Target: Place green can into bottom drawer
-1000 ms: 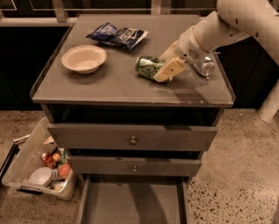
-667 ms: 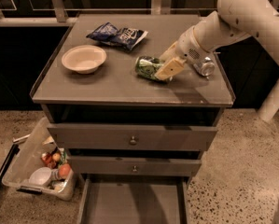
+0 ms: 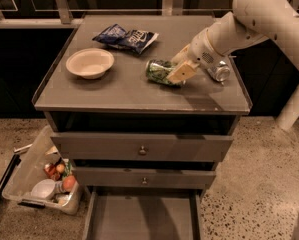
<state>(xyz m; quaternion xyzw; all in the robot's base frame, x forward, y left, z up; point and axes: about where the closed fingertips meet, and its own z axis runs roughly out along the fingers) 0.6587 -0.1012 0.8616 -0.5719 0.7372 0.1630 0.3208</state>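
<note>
**1. Green can**. It lies on its side on the table, right of centre, with its long body roughly in line with my reach. It has not been lifted.

**2. My hand**. It is low at the can's right end, against it. I cannot tell whether it has closed on the can. My arm comes in from the right, sloping down to meet the can where it lies.

**3. Silver can**. It sits just behind my wrist near the table's right edge. It is not wanted, so it is to be left alone.

**4. Blue snack bag** and **cream bowl**. Both are well apart from the can, to its left.

**5. Bottom drawer**. It is pulled open beneath the two shut knobbed drawers, so the can can be lowered in from above. I judge the remaining work to be a lift, a carry forward over the table's front edge, and a long descent.

**6. Clear bin**. It stands on the floor to the left of the cabinet and holds small odds and ends.
</note>
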